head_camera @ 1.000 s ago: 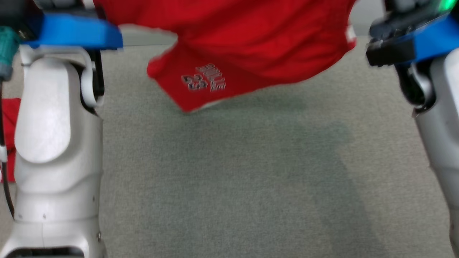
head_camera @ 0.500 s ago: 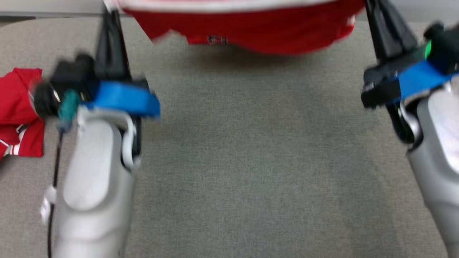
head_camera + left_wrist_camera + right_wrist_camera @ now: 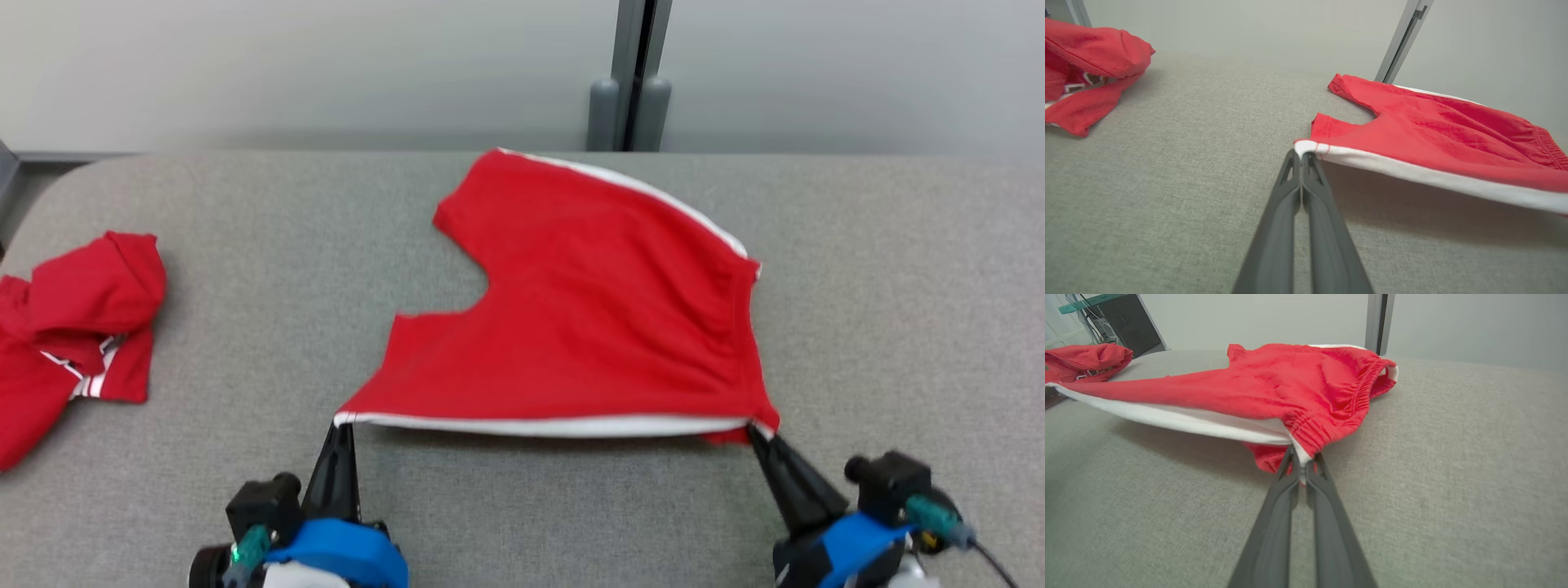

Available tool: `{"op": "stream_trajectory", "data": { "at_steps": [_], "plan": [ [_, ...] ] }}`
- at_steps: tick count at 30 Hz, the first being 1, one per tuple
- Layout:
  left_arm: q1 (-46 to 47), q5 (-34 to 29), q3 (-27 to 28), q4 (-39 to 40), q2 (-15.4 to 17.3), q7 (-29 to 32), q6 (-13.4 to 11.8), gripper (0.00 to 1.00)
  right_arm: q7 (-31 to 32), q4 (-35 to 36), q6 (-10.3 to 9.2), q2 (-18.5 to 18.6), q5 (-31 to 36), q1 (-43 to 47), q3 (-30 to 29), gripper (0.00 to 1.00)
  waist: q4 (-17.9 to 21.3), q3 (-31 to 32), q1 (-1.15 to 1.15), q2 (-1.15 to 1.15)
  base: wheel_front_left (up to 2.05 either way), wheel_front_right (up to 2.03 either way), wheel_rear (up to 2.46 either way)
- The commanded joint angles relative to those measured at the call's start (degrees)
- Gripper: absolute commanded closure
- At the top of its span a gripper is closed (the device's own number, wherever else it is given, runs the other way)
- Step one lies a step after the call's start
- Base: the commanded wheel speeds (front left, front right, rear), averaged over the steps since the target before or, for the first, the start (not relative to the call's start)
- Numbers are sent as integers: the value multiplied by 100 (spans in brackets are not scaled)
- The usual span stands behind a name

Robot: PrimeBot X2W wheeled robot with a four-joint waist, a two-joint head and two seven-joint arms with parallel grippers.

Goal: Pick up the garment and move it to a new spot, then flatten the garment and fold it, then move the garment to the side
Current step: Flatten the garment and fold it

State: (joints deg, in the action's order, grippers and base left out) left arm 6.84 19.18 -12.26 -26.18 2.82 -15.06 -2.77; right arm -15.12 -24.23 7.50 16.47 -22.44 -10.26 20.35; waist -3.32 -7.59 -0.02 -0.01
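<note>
The garment (image 3: 588, 327), a pair of red shorts, is spread near the middle of the grey surface (image 3: 245, 245) in the head view. Its far part is laid on the cloth-covered top and its near edge is raised off it. That near edge is formed by a white band (image 3: 555, 425), which is stretched almost straight from 9 o'clock to 3 o'clock between the two grippers. A shadow (image 3: 531, 447) is cast on the surface just beneath it. A gathered waistband (image 3: 744, 327) is seen along the garment's 3 o'clock side. The two leg openings are turned towards 9 o'clock, with a curved notch between them.

The garment's corner at 7 o'clock is pinched by the left gripper (image 3: 340, 426). In the left wrist view its fingers (image 3: 1290, 192) are pressed together on the end of the white band. The corner at 5 o'clock is pinched by the right gripper (image 3: 753, 433). In the right wrist view its fingers (image 3: 1327, 490) are closed on the end of the waistband, and a small fold of red cloth is seen hanging just below the grip.

A second red garment (image 3: 73, 327) is left crumpled at 9 o'clock, well apart from the first and near the surface's edge. A grey post (image 3: 633, 73) is seen at 12 o'clock beyond the surface, against a pale wall (image 3: 326, 65). In the right wrist view a dark cabinet (image 3: 1133, 322) is seen at 10 o'clock.
</note>
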Motion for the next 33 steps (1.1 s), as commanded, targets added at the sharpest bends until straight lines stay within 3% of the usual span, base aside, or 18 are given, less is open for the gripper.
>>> {"op": "stream_trajectory", "data": {
  "at_steps": [1,9,15,18,24,33],
  "plan": [
    [-124,-15,18,44,12,-16,-24,100,-5,47,-1,-6,7,233,21,100,109,211,2,1,0,0,0],
    [-1119,-183,191,103,14,-17,60,100,-4,81,0,-124,68,1138,146,100,117,855,2,1,0,0,0],
    [-1520,-551,382,330,13,-16,180,100,-4,157,0,-97,244,1432,464,100,122,971,2,1,0,0,0],
    [-1522,-598,500,441,5,-17,199,100,-4,255,-1,-133,171,1427,357,100,186,898,2,1,0,0,0],
    [-864,-822,395,549,6,-16,333,100,-4,448,0,-308,27,1049,63,100,328,588,2,1,0,0,0],
    [1728,-1873,-54,-283,533,-15,622,100,-4,477,0,-751,-247,-338,-117,100,816,-454,2,1,0,0,0]
  ]
}}
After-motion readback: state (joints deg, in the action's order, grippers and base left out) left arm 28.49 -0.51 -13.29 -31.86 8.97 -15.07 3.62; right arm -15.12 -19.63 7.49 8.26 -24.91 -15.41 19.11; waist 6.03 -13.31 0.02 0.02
